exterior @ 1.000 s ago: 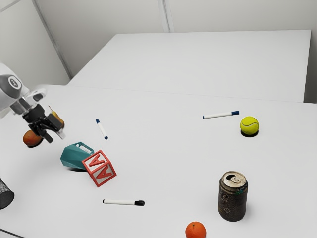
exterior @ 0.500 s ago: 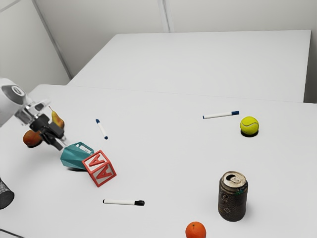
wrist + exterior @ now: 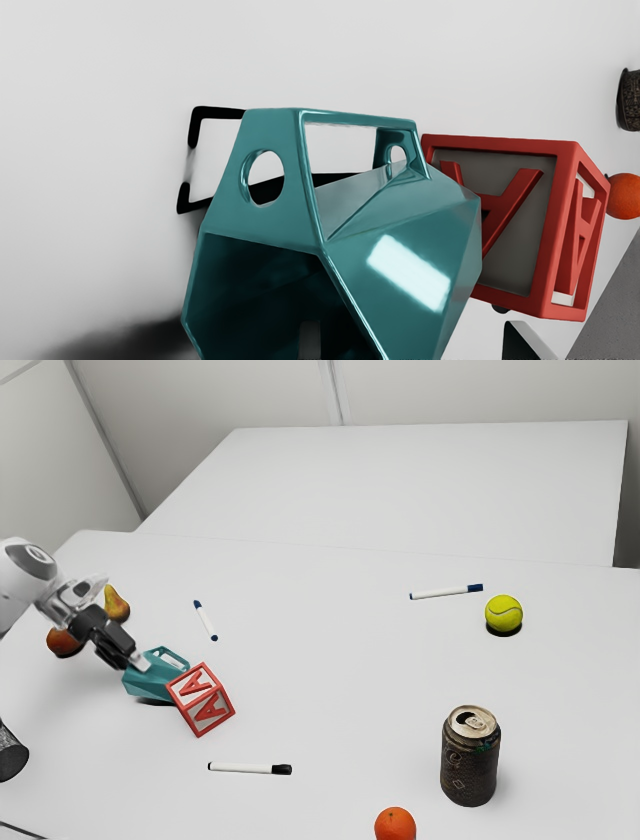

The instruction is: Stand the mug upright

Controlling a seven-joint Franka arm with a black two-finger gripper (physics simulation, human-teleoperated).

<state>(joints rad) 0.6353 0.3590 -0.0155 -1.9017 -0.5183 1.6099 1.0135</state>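
The gripper is at the near end of the teal mug, which lies on its side against a red-framed letter block. In the wrist view the mug turns its dark mouth to the hand, with its angular handle uppermost. The gripper stands open there: one finger shows within the mouth, the other beyond the mug's outer wall, below the block. The mug's wall lies between them; no grip from both sides is visible.
Behind the hand are a pear and a reddish fruit. Markers lie around the table. A can, a tennis ball and an orange stand toward the exterior view's right; a dark mesh object is at its left edge.
My hand has come down and toward the exterior view's right, from above the reddish fruit to the mug's mouth. The mug and block have stayed where they were.
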